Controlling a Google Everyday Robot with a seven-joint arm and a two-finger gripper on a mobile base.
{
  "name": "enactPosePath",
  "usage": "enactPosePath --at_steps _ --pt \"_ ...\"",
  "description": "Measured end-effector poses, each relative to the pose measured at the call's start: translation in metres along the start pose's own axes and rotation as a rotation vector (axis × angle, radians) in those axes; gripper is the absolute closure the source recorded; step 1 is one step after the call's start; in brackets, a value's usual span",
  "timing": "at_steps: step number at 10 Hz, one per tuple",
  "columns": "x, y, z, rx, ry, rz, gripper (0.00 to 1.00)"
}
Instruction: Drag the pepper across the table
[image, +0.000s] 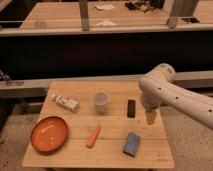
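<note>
single camera view. light wooden slatted table (111, 152) carries six items. long orange pepper (93, 136) lies front-centre on the table, tilted, its narrow end toward the back-right – just right of the round orange plate (49, 134), touching neither the plate nor anything else. white plastic cup (100, 102) stands upright behind the pepper, mid-table. white bottle with a pale label (66, 103) lies on its side at back-left. small black rectangular block (131, 108) lies right of the cup. blue rectangular sponge (132, 143) sits front-right.

white robot arm (167, 92) enters from the right, elbow bent over the table's right edge. beige gripper (150, 117) points down near that edge, just right of the black block and behind the sponge, well apart from the pepper – grasp state: cannot tell, and nothing visibly held.
</note>
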Motion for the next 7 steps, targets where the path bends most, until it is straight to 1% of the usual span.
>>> enactPosePath --at_steps 1,2,4,7 --pt "-0.006 0.0 0.001 0.002 0.008 -0.019 0.2" --pt "-0.007 0.001 0.001 0.003 0.013 -0.027 0.2" --pt "-0.014 0.004 0.004 0.007 0.019 -0.072 0.2" --pt "-0.045 0.003 0.006 0.017 0.025 -0.149 0.2"
